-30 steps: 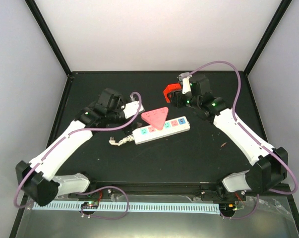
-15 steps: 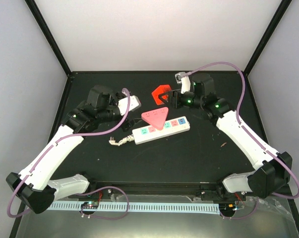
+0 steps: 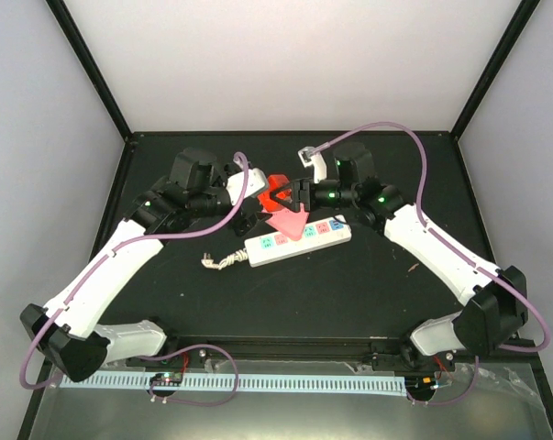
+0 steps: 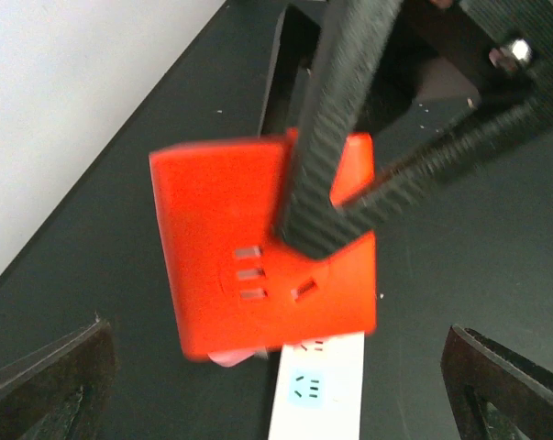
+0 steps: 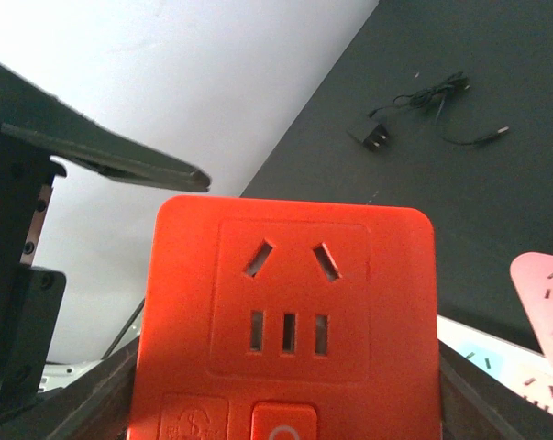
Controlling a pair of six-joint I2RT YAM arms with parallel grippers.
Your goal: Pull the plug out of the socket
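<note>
White and black, both of your arms rise from the near edge of the dark surface [image 3: 349, 284] and lean inward, so the two wrists nearly meet over the middle. Your left arm runs up from the near left corner and bends at the elbow, its forearm pointing right. The left gripper [image 3: 250, 203] has its jaws spread wide and holds nothing. In the left wrist view its two fingertips sit at the bottom corners, well apart.

Between the arms the power strip [image 3: 267, 246] lies flat, angled slightly, with its bundled cord and its plug lying off the left end. A pink triangular plug [image 3: 287, 220] sits on the strip near its middle.

Just behind that, your right arm stretches in from the near right corner, forearm low and pointing left. The right gripper [image 3: 293, 194] has its jaws pinching a red plug block [image 5: 290, 321], held up off the surface just beyond the pink plug. You cannot tell whether the two touch.
</note>
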